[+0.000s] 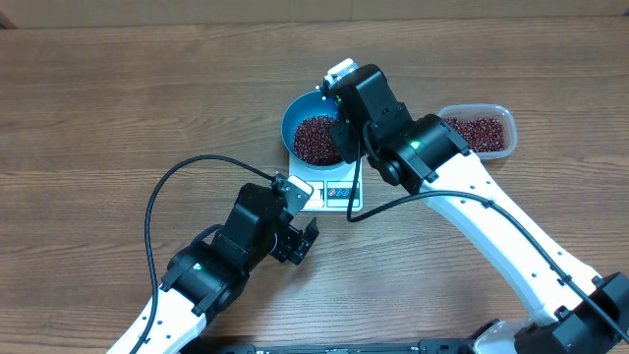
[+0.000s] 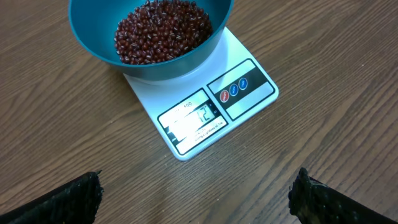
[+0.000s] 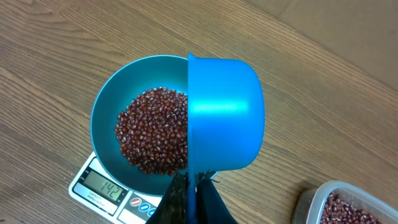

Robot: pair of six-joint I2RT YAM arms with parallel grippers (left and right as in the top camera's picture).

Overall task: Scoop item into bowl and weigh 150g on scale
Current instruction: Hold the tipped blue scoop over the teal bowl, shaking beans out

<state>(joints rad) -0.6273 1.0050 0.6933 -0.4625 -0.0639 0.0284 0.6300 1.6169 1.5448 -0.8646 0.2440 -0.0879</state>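
Note:
The teal bowl (image 3: 102,112) stands on the white scale (image 2: 249,93), and a heap of red-brown beans (image 3: 152,127) lies inside it. The scale's display (image 3: 106,186) reads 142. My right gripper (image 3: 193,186) is shut on the handle of a bright blue scoop (image 3: 227,115). The scoop is turned on its side over the bowl's right rim, its open mouth facing the beans. My left gripper (image 2: 196,190) hangs open just in front of the scale, with only bare wood between its fingers (image 2: 74,196). In the overhead view the right wrist covers part of the bowl (image 1: 291,120).
A clear plastic tub (image 1: 482,133) holding more beans sits to the right of the bowl, and its corner shows in the right wrist view (image 3: 342,205). The left arm's black cable (image 1: 157,197) loops over the table to the left.

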